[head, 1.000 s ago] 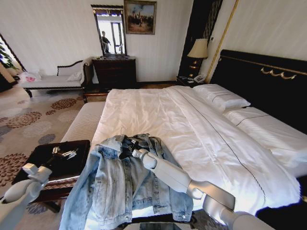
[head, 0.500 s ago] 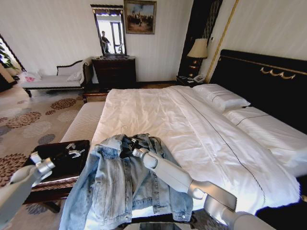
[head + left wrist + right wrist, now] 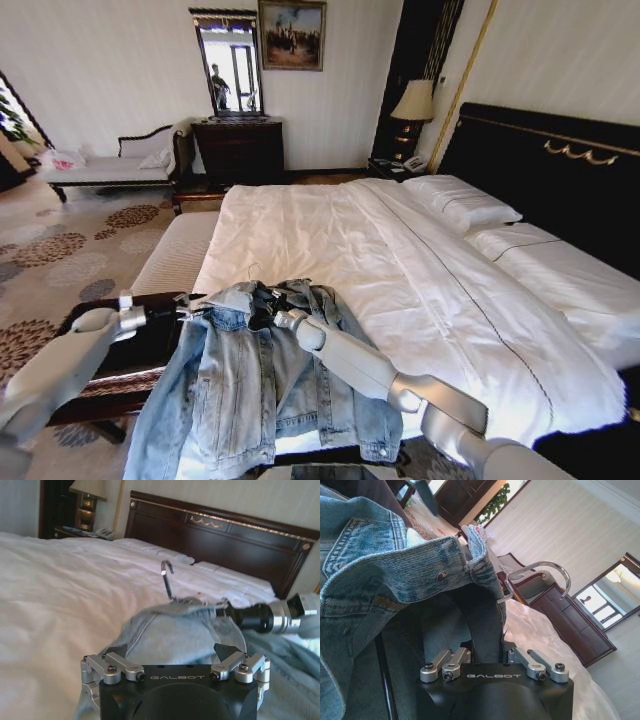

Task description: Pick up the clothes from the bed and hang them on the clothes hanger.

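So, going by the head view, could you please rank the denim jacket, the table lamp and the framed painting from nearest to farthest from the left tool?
1. Denim jacket, right beside the left tool.
2. Table lamp, beside the headboard.
3. Framed painting, on the far wall.

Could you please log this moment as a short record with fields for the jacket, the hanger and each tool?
jacket: light blue denim jacket lying at the near edge of the bed, hem hanging over the edge
hanger: black hanger inside the collar, its metal hook sticking out above it
right tool: right tool at the collar, shut on the hanger
left tool: left tool open, at the jacket's left shoulder
bedding: white duvet, white pillows
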You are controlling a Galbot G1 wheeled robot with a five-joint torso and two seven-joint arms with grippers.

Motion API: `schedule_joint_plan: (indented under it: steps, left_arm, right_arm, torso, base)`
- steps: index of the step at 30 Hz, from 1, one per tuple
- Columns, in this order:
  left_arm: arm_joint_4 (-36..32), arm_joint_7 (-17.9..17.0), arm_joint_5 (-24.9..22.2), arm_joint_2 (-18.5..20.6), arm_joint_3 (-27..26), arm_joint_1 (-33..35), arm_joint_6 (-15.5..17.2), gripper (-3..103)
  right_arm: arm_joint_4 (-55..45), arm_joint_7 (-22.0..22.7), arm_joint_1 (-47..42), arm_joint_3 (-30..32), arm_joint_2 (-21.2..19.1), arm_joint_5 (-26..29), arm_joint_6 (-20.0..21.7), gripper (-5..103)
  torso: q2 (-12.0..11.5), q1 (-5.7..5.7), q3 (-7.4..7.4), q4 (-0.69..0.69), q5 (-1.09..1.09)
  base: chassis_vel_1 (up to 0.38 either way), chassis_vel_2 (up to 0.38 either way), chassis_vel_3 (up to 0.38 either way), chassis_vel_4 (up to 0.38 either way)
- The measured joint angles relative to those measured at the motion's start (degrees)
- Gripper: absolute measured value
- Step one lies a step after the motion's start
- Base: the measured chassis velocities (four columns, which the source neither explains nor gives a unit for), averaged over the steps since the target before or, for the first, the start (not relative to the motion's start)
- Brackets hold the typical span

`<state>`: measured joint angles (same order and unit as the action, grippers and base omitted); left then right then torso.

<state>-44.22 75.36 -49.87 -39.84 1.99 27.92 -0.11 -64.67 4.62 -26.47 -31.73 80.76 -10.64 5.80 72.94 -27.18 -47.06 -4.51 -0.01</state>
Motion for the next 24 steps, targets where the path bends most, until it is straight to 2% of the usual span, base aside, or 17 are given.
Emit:
schedule_joint_plan:
  steps: [8,10,20,24]
  left_arm:
    - [5.15,2.6,-0.69,-3.02,4.23,-7.42,2.95,100]
    - [6.83,3.44,-0.45,-4.88,6.39,-9.43,4.1,100]
    - [9.79,4.85,0.47,-10.0,11.48,-11.89,6.27,100]
    - [9.81,5.92,0.45,-10.32,12.57,-11.9,7.27,100]
  right_arm:
    - [-0.1,-0.01,0.08,-0.14,0.18,0.11,-0.19,27]
    - [-0.35,-0.01,0.0,-0.12,0.14,0.12,-0.37,27]
    - [-1.38,0.15,0.28,0.11,-0.12,0.67,-0.57,27]
    - [-1.75,0.16,0.29,0.13,-0.21,0.8,-0.57,27]
  torso:
    - [0.0,-0.01,0.0,0.0,0.02]
    - [0.0,0.0,0.0,0.01,0.02]
    - [-0.01,0.0,0.0,0.0,0.01]
    - [0.0,0.01,0.01,0.0,0.01]
  base:
    - [0.0,0.0,0.0,0.0]
    - [0.0,0.0,0.0,0.0]
    - [0.0,0.0,0.0,0.0]
    - [0.0,0.0,0.0,0.0]
